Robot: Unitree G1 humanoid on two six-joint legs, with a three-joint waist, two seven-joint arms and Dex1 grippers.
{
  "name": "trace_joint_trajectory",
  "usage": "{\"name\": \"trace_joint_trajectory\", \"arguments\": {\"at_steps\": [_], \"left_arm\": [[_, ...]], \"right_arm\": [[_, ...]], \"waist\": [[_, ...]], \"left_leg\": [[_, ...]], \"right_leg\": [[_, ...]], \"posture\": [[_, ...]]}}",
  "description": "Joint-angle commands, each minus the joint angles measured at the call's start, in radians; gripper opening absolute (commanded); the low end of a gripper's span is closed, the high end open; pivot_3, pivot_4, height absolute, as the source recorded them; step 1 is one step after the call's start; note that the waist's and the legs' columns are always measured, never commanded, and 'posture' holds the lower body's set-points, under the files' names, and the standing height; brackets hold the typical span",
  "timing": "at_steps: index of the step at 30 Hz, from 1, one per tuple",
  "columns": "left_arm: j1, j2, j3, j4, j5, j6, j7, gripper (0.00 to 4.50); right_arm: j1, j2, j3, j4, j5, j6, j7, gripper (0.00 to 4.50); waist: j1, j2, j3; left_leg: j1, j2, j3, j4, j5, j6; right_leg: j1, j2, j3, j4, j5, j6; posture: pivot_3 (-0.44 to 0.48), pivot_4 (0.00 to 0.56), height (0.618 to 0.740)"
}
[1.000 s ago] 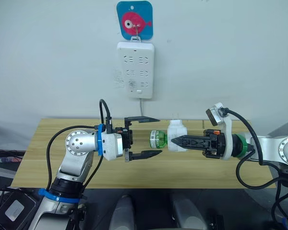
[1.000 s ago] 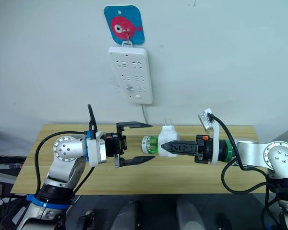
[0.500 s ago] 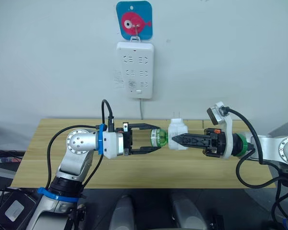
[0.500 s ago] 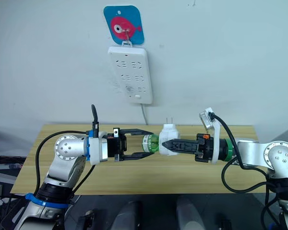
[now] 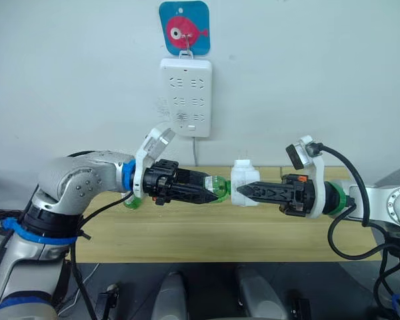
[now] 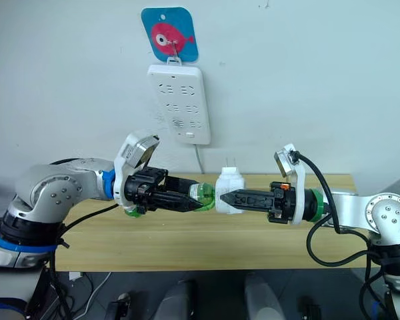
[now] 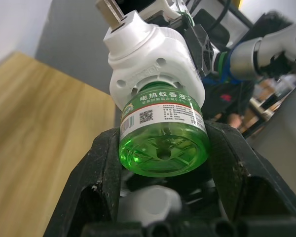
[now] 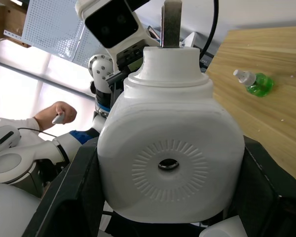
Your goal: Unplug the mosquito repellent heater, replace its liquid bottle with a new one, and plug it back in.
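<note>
A pale wooden bench (image 5: 187, 233) is seen below both arms, with a tall white power strip (image 5: 185, 97) hung on the wall behind under a blue card bearing a pink fish (image 5: 184, 27). The smooth, rounded white heater (image 5: 244, 185) is held in the air over the bench, clamped in the right pincer (image 5: 243, 192), prongs up. The clear green bottle (image 5: 217, 188), ribbed at its base and wrapped in a printed label, sits in the heater's underside and is now gripped by the left pincer (image 5: 213, 194), whose fingers were spread around it half a second ago. In the right wrist view a second green bottle (image 8: 253, 83) with a white cap is shown standing on the bench beyond the heater, and a person's hand (image 8: 60, 113) far behind.
</note>
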Motion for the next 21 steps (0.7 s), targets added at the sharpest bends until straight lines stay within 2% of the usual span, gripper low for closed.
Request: {"name": "trace_joint_trajectory", "arguments": {"at_steps": [1,9,15,18,21], "left_arm": [[-0.048,0.054,0.108,0.107,-0.029,0.105,0.014,2.25],[-0.060,0.102,0.139,0.153,-0.077,0.265,-0.003,2.25],[0.013,0.165,0.125,0.068,-0.010,0.212,-0.091,2.25],[0.101,0.159,0.140,0.017,0.075,0.088,-0.079,2.25],[0.192,0.136,0.122,-0.033,0.220,-0.113,-0.062,2.25]], "right_arm": [[0.019,-0.035,-0.009,-0.008,-0.006,0.025,-0.004,3.00],[0.023,-0.049,-0.007,-0.003,-0.006,0.022,-0.006,3.00],[0.027,-0.055,-0.017,0.002,-0.023,0.027,-0.011,3.00],[0.032,-0.058,-0.013,0.017,-0.205,0.012,-0.043,3.00],[0.020,-0.074,0.075,0.030,-0.582,-0.037,-0.056,3.00]], "waist": [[0.000,0.000,0.000],[-0.002,0.000,0.001],[0.002,-0.001,0.002],[0.003,-0.001,0.002],[0.008,-0.001,0.002]], "left_leg": [[0.000,0.000,0.000,0.000,0.000,0.000],[0.000,0.001,0.000,0.000,0.000,0.000],[0.000,0.000,0.001,-0.001,0.000,0.000],[0.000,0.000,0.001,-0.002,0.000,0.000],[0.000,0.001,0.001,-0.001,0.000,0.000]], "right_leg": [[0.000,0.000,0.000,0.000,0.000,0.000],[-0.001,0.000,0.000,0.001,0.000,0.000],[-0.001,-0.001,0.001,0.000,0.000,0.000],[-0.001,-0.001,0.001,-0.001,0.000,0.000],[-0.001,-0.001,0.001,-0.001,0.000,0.000]], "posture": [[-0.137,0.228,0.725],[-0.130,0.228,0.725],[-0.121,0.229,0.725],[-0.121,0.232,0.725],[-0.125,0.236,0.725]]}}
